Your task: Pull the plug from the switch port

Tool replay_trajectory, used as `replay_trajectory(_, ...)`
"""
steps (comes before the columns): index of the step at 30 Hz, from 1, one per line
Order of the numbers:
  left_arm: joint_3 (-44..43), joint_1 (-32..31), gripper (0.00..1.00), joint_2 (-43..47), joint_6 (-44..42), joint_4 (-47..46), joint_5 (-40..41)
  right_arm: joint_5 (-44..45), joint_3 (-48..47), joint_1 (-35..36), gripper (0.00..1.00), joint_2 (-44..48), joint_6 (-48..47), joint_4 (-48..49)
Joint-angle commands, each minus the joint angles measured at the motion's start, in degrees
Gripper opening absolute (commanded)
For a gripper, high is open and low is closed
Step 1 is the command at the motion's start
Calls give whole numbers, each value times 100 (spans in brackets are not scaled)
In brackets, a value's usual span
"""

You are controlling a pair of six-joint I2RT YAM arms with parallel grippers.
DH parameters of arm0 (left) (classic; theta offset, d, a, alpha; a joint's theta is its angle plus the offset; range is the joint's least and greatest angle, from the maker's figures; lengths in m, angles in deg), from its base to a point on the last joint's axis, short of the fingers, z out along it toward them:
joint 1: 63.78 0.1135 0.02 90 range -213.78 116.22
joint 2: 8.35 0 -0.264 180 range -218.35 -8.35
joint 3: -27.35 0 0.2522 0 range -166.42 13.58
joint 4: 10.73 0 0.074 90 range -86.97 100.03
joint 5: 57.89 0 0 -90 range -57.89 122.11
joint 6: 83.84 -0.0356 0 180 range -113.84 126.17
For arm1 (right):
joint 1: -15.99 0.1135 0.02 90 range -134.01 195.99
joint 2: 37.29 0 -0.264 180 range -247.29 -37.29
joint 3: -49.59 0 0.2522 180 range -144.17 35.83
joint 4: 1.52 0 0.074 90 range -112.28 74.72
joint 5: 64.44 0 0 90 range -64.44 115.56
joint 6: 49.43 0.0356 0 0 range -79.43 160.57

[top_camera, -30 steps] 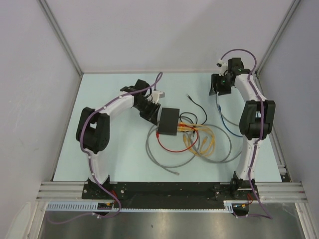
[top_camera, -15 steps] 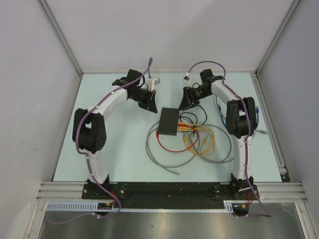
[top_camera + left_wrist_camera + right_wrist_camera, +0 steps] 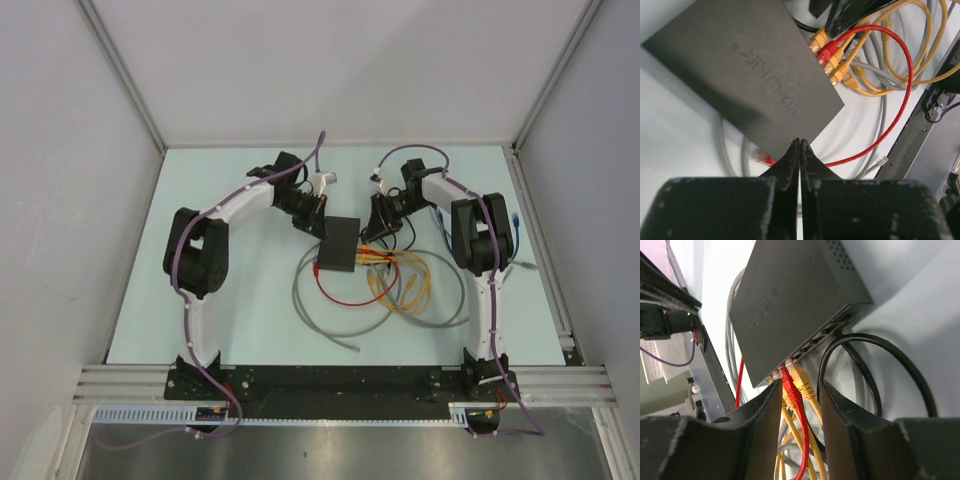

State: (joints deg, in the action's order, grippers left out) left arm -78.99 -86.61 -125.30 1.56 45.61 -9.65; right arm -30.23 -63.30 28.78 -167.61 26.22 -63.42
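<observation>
The switch, a flat matte-black rectangular box with faint embossed lettering on its smooth lid, lies mid-tabletop between the 2 arms. Its socket edge holds a glossy red plug flanked by yellow plugs, with a grey cable and a black cable looping nearby. The left pincer has its black fingers pressed together on nothing at the box's edge, the right pincer stands partly apart, straddling the red plug, and the smooth pale-blue tabletop is walled by plain grey panels.
</observation>
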Motion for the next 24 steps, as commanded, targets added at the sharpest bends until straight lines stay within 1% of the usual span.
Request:
replay_trajectory(1,-85,-266,0,-126,-164,4,-35,-142,131,126,39,-46,-156,147)
replay_trajectory(2,-85,-301,0,-162,-181,21,149,-169,157,135,36,-55,-217,147)
replay_trajectory(4,-59,-336,0,-214,-77,-13,264,-300,149,135,34,-98,-261,94)
replay_trajectory(8,29,-327,0,-477,-50,-23,475,-441,131,153,34,-213,-288,103)
replay_trajectory(16,3,-319,0,-786,-67,39,484,-424,-27,188,41,-432,-279,68)
replay_trajectory(24,11,-319,0,-830,-111,48,581,-529,-168,223,41,-617,-235,59)
